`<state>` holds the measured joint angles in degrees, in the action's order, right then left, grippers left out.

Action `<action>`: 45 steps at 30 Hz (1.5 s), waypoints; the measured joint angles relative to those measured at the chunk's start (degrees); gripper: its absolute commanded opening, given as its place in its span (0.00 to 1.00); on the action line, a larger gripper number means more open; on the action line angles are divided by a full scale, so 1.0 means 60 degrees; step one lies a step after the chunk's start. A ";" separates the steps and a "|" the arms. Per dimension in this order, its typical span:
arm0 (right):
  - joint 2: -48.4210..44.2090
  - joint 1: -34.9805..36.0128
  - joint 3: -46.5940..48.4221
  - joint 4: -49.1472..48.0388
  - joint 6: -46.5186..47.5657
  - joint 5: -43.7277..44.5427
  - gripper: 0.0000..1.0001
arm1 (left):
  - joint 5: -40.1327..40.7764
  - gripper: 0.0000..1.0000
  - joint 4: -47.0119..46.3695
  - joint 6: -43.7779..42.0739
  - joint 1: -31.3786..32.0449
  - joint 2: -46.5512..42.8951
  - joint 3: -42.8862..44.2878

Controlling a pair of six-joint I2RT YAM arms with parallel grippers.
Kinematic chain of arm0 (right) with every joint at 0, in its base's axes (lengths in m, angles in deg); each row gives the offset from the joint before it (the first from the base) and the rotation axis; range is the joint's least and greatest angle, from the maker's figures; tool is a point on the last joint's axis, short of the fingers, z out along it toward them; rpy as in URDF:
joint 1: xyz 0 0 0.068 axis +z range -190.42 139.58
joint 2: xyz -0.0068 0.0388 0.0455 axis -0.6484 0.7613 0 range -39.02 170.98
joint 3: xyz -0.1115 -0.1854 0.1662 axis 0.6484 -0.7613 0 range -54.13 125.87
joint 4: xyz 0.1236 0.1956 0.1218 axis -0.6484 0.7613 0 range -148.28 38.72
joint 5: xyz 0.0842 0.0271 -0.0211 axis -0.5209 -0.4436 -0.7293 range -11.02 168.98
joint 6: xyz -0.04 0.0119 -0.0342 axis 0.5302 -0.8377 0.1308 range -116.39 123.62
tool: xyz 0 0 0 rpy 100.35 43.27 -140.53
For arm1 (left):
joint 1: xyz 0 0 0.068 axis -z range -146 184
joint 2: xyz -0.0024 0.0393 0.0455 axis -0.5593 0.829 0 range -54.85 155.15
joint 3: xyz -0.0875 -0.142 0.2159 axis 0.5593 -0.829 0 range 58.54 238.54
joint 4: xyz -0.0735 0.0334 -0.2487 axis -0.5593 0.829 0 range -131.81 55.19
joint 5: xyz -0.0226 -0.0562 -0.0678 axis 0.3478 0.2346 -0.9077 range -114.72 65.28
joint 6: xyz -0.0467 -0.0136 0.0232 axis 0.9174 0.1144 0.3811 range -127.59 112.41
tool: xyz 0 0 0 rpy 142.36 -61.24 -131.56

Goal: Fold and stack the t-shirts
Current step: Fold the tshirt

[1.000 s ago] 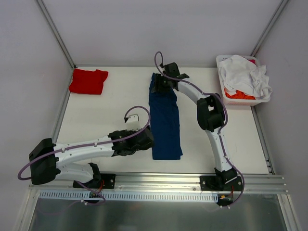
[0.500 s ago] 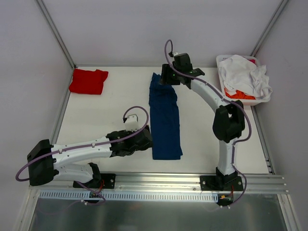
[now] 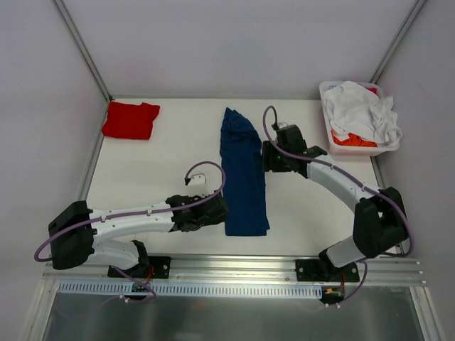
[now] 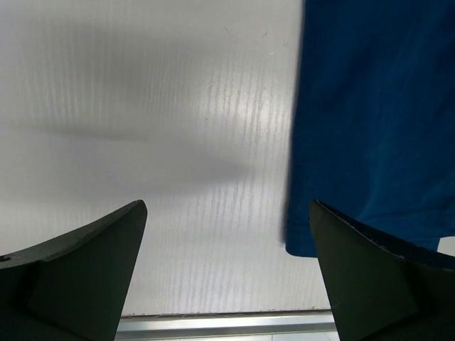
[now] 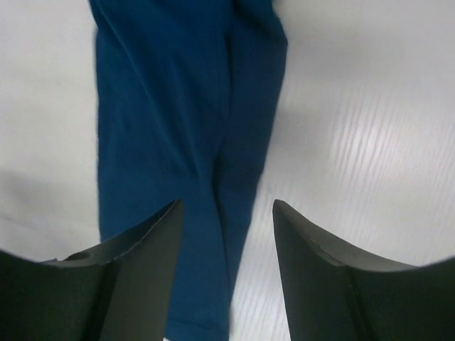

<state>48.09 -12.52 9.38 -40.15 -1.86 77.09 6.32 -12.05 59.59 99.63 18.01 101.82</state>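
The navy t-shirt [image 3: 244, 177] lies mid-scene as a narrow strip, its long axis running near to far. The left gripper [image 3: 217, 208] sits just left of the strip's near end, jaws spread wide and empty. The right gripper [image 3: 264, 158] stands just right of the far half, jaws apart, holding nothing. The right arm is moving toward the near end, so an end-to-end fold looks likely next
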 measured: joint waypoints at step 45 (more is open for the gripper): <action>-0.4408 0.5078 -0.5767 0.0280 -0.4295 0.3235 0.57 | -0.0922 0.95 -0.2645 0.0310 0.0138 0.2634 0.0455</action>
<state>21.64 17.95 -25.22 -38.47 -27.63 96.49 0.79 -27.92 61.44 100.46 33.81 104.56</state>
